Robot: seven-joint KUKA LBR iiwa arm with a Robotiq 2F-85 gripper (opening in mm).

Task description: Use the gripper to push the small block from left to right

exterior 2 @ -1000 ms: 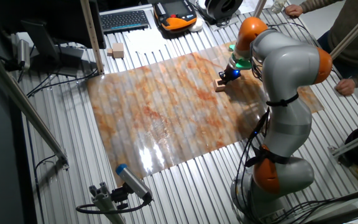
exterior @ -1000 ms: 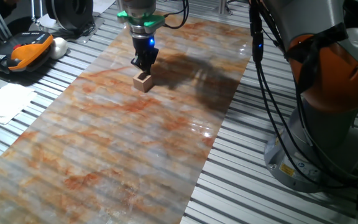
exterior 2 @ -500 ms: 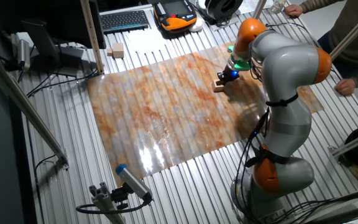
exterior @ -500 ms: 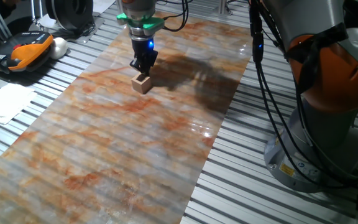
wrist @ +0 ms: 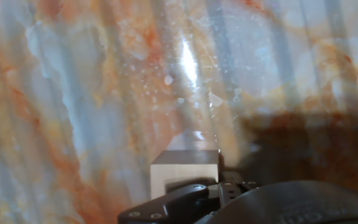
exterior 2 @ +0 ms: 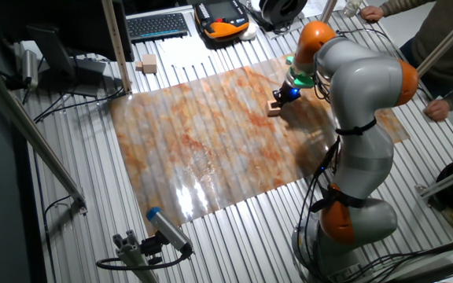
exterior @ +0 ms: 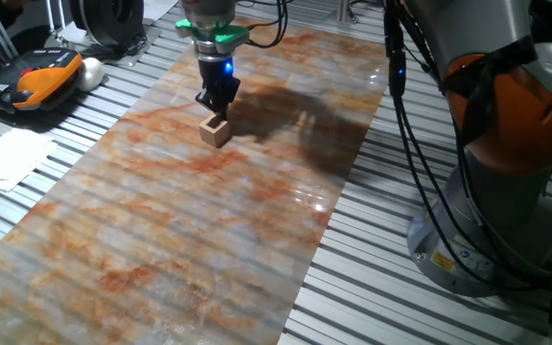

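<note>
Small block (exterior: 215, 131) on the far part of the marbled bench (exterior: 190, 220), touching the fingers (exterior: 215, 106) on their near side; fingers look together, tips low behind it.

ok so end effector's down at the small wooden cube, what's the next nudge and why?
Probably keep sliding low along the same line. The end effector sits right against the small light-tan wooden cube, apparently touching it, and the hand view shows the cube just ahead of its tip. The marbled orange-and-grey mat lies open beyond the cube. The jaws are closed.
</note>
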